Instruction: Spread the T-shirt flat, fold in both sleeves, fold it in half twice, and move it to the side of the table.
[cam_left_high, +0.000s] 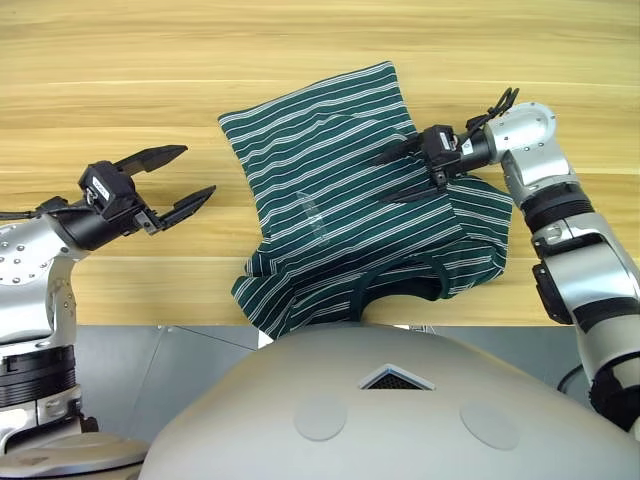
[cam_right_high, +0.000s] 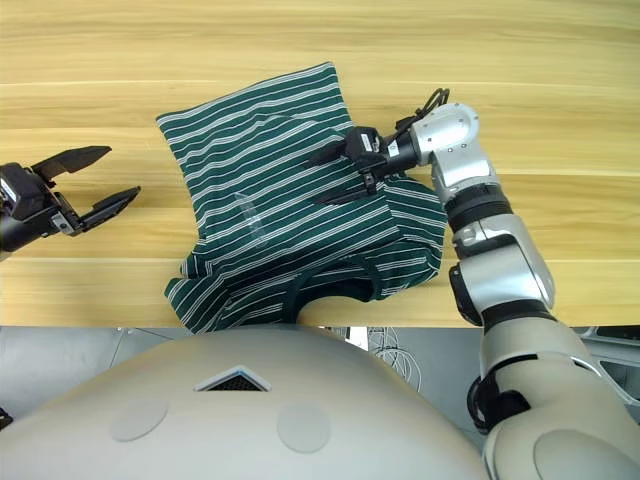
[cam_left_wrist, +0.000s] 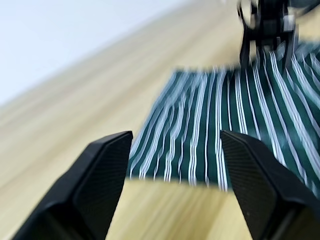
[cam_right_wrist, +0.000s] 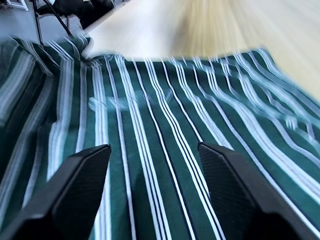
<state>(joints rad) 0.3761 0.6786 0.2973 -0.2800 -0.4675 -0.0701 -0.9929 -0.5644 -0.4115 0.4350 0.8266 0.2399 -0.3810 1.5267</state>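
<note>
The T-shirt (cam_left_high: 320, 200) lay collar toward you, hem far. Left fingers (cam_left_high: 157, 156) stood open beside it, right fingers (cam_left_high: 400, 152) open over it.

Both head eyes look forward and down over the table (cam_left_high: 120, 60), sharing the T-shirt (cam_left_high: 330, 180). The left wrist camera sights low past the left pincer (cam_left_wrist: 176, 134) toward the T-shirt's edge. The right wrist camera, behind the right pincer (cam_right_wrist: 154, 146), sits close over the fabric.

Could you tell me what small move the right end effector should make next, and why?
Probably lower the right end effector onto the T-shirt and pinch a layer to pull it flat: it is open over the cloth, holding nothing, and the shirt lies crumpled, bunched at the near edge of the table.
</note>
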